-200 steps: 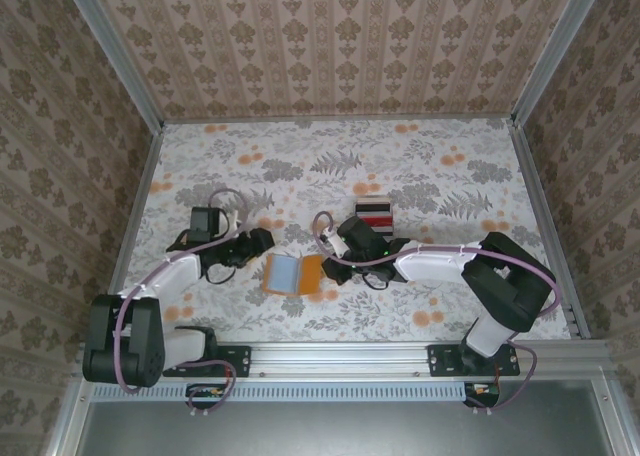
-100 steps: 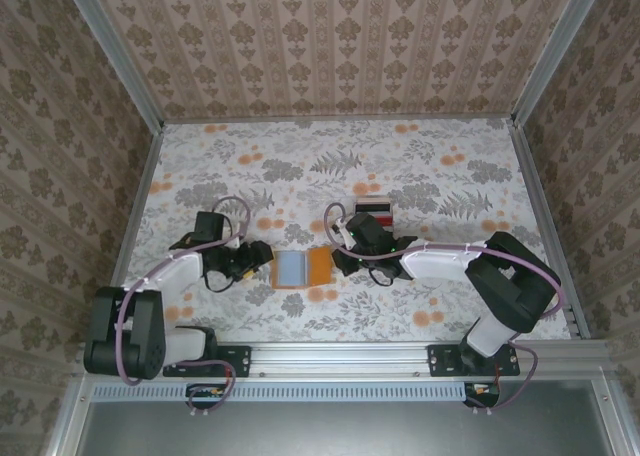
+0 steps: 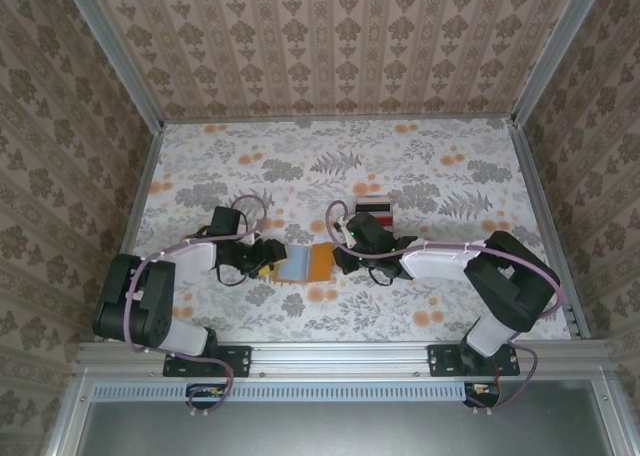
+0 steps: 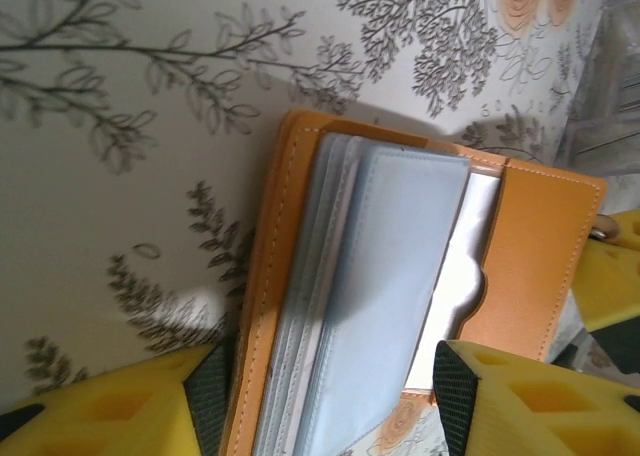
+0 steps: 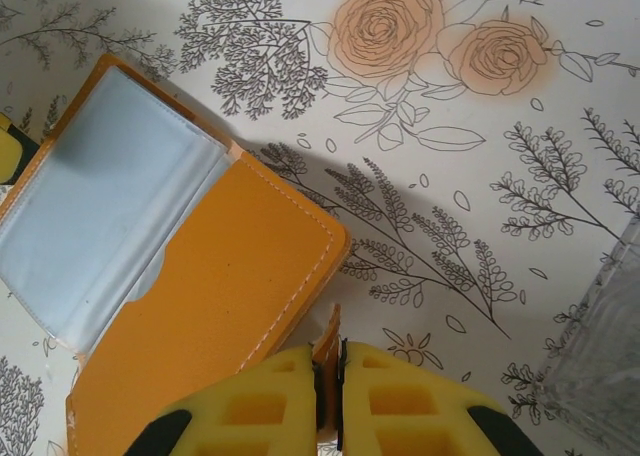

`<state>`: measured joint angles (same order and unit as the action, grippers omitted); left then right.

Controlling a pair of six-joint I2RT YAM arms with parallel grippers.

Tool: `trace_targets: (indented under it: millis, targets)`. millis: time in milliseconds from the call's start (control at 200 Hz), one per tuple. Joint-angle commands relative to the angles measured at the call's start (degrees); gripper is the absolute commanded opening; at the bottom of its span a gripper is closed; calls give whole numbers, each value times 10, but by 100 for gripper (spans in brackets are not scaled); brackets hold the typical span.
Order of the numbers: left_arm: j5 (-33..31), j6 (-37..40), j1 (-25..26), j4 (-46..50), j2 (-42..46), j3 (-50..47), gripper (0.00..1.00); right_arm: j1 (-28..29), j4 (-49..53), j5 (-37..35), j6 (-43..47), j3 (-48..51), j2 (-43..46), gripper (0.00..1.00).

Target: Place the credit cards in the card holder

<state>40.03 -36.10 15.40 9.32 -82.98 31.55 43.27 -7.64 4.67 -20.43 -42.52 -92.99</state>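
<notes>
I am looking down on the floral table (image 3: 450, 166), where the orange card holder (image 3: 305, 263) is lying open between my two arms, its grey inside facing up. My right gripper (image 5: 330, 376) is pinching a thin orange edge of the holder, pads pressed together. My left gripper (image 4: 330, 376) is straddling one end of the holder, jaws standing apart. The credit cards (image 3: 373, 212), red, black and pale, are sitting just beyond the right gripper.

Both arms extend forward and inward with wrists low, the left gripper (image 3: 265, 258) with jaws apart, the right gripper (image 3: 336, 258) pinched shut on the edge of the card holder (image 3: 306, 264).
</notes>
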Motion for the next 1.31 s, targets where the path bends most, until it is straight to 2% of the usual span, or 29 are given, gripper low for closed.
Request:
trace_targets:
  millis: [0, 330, 465, 555, 740, 965, 1015, 1150, 1210, 1300]
  targets:
    - [46, -33, 7, -60, -17, 0, 59, -6, -17, -6, -16, 11, -15, 11]
    - [79, -60, 14, -77, 12, 23, 56, -9, -17, -6, -17, 3, -37, 11]
    - [63, -36, 14, -38, 20, 35, 42, -9, -13, -4, -17, 0, -34, 11]
    - [62, -28, 13, -32, 18, 39, 28, -10, -13, -8, -18, 2, -33, 11]
    - [58, -24, 13, -31, 10, 44, 24, -10, -20, -2, -22, 6, -31, 11]
    - [35, 4, 14, 16, 14, 71, 3, -10, -20, 7, -23, 2, -32, 12]
    - [13, 20, 14, 50, 21, 85, 1, -10, -15, 10, -23, 0, -29, 15]
    - [-64, 62, 14, 144, 39, 127, 0, -11, 5, 7, -23, -4, -8, 34]
    - [-72, 65, 14, 156, 45, 133, 0, -12, 20, 9, -23, -8, 10, 42]
    - [-66, 57, 14, 141, 47, 130, 0, -16, 44, 12, -21, -12, 43, 45]
